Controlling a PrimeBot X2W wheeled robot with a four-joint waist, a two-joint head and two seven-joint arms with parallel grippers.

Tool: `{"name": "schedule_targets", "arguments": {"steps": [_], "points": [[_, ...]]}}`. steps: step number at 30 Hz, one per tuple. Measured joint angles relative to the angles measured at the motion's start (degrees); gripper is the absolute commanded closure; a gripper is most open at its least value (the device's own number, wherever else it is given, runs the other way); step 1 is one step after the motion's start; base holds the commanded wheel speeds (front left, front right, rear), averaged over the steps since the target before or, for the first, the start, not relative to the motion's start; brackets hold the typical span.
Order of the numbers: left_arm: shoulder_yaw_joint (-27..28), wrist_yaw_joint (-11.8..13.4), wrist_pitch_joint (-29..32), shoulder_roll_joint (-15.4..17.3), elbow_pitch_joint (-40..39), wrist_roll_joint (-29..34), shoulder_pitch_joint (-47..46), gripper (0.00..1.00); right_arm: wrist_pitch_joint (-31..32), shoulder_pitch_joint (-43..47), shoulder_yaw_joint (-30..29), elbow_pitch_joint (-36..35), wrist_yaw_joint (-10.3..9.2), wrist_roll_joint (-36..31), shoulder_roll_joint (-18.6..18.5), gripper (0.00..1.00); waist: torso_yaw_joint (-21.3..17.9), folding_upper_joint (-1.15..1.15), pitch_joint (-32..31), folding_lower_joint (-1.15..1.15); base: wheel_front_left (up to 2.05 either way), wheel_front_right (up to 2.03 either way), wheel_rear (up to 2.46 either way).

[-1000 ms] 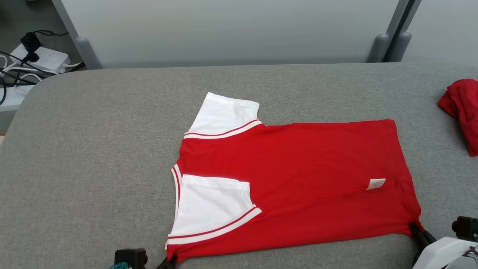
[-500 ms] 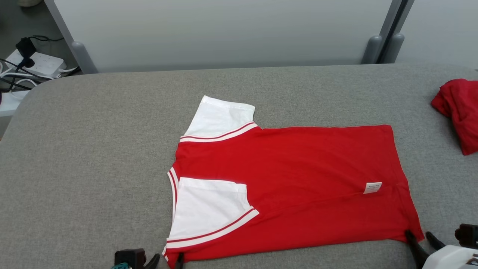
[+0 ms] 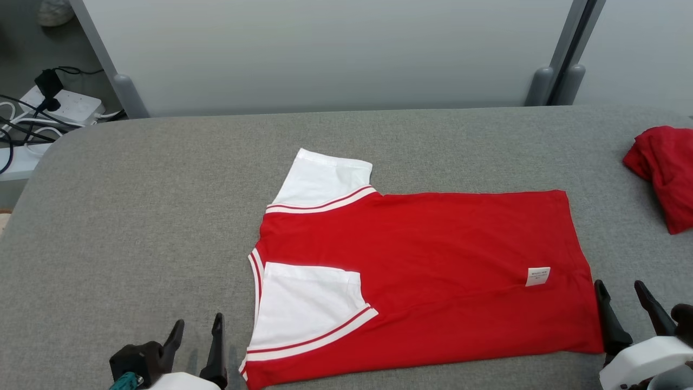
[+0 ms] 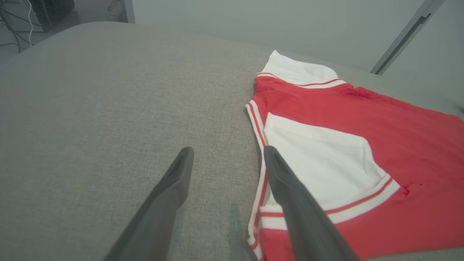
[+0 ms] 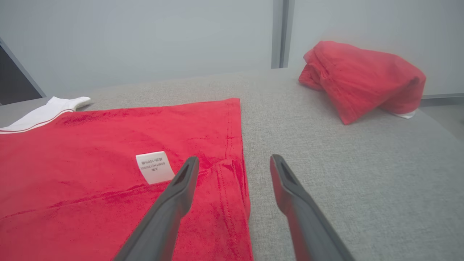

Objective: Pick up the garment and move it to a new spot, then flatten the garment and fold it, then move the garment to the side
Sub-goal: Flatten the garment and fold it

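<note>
Beside the garment (image 3: 433,260), left pincer (image 3: 198,320) and right pincer (image 3: 618,283) gape (pointing forward).

2 garments are lying on 1 gray table (image 3: 135,216): flat red/white shirt (image 3: 433,254) & bunched red one (image 3: 663,173). 2 grippers are showing: left gripper (image 3: 198,320), right gripper (image 3: 619,284). 1 white label (image 3: 538,275) & 1 pwr strip (image 3: 65,105) are showing too.

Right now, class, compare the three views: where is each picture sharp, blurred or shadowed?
Head view: even, soft light, no glare, shirt crisp. Left wrist view: left claw blurred near the lens, its faint shadow on the table. Right wrist view: label sharp, red bundle slightly hazy.
</note>
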Motion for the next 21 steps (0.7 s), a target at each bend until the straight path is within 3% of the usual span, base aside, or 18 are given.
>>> {"name": "schedule_targets", "arguments": {"steps": [6,13,21], "points": [[1.4,0.4,-6.4,0.3,-2.8,1.6,0.0,0.0,-1.3,0.8,0.8,-6.8,-0.04,-3.3,2.0,0.0,0.2,0.0,-1.3,0.0,0.0,0.0,0.0],[1.1,-1.1,-8.8,-0.9,-3.7,5.5,0.0,0.0,-1.5,3.2,1.4,-13.7,-0.05,-5.4,4.1,0.0,-0.4,0.0,-3.2,0.0,0.0,0.0,0.0],[1.1,-2.8,-8.8,-2.2,-2.4,8.3,0.5,0.0,-1.5,6.8,1.9,-14.2,-0.07,-6.0,5.2,0.0,-1.0,0.0,-4.6,0.0,0.0,0.0,0.0]]}}
